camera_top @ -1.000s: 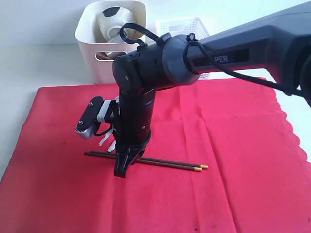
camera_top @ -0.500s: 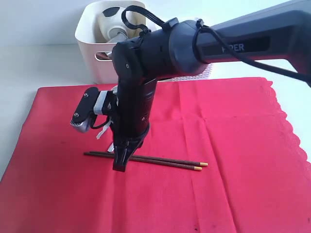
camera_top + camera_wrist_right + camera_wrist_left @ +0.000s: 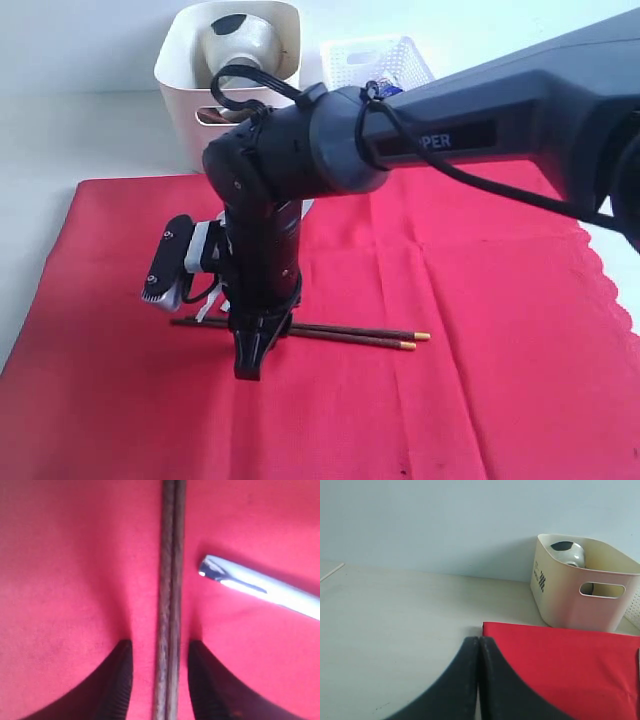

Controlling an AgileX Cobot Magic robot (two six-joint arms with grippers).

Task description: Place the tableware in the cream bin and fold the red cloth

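Dark yellow-tipped chopsticks [image 3: 350, 334] lie side by side on the red cloth [image 3: 480, 300]. My right gripper [image 3: 248, 366] points straight down at them, left of their middle. In the right wrist view the right gripper [image 3: 160, 650] is open, one finger on each side of the chopsticks [image 3: 170, 555], with cloth showing in both gaps. A silver table knife [image 3: 260, 587] lies on the cloth close beside them. The cream bin [image 3: 190, 100] behind the cloth holds a pale bowl [image 3: 235, 40]. My left gripper [image 3: 479, 642] is shut and empty, off a corner of the red cloth [image 3: 570, 655].
A white lattice basket [image 3: 370, 55] stands to the right of the cream bin [image 3: 570, 600], partly behind the right arm. Bare pale table surrounds the cloth on the left and back. The cloth's scalloped edge runs down the right side.
The right gripper's jaws have spread apart around the chopsticks, and the wrist has turned a little. The chopsticks stay on the cloth.
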